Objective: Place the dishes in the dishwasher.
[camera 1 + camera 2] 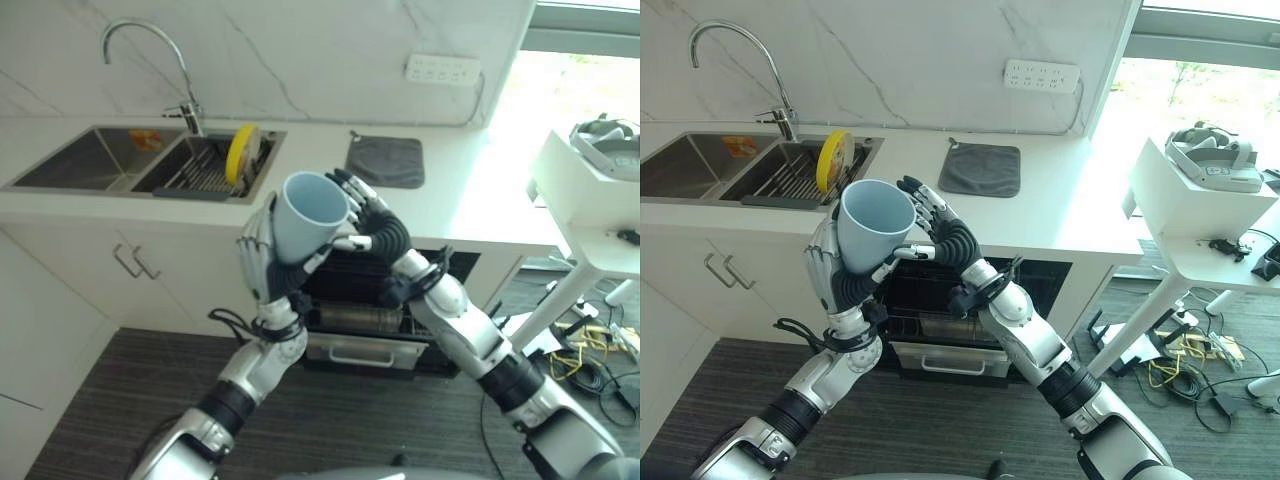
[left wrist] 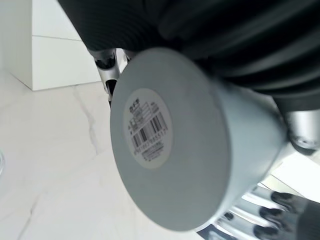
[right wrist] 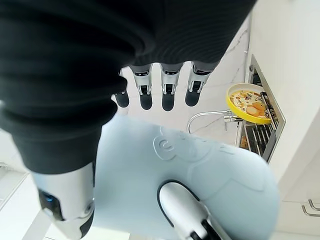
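A light blue cup (image 1: 305, 215) is held up in front of the counter edge, mouth tilted upward, its labelled base (image 2: 147, 127) facing the left wrist camera. My left hand (image 1: 262, 255) is shut on it, fingers curled round its left side. My right hand (image 1: 378, 228) sits against the cup's right side with its fingers (image 3: 167, 95) straight past the rim and its thumb (image 3: 177, 202) resting on the cup's wall. Below both hands the dishwasher (image 1: 365, 325) stands open under the counter. A yellow plate (image 1: 241, 152) stands on edge in the sink rack.
A grey cloth (image 1: 385, 160) lies on the white counter (image 1: 460, 195) behind the hands. The double sink (image 1: 95, 160) with a curved faucet (image 1: 140, 40) is at the left. A white side table (image 1: 590, 210) carrying a headset stands to the right.
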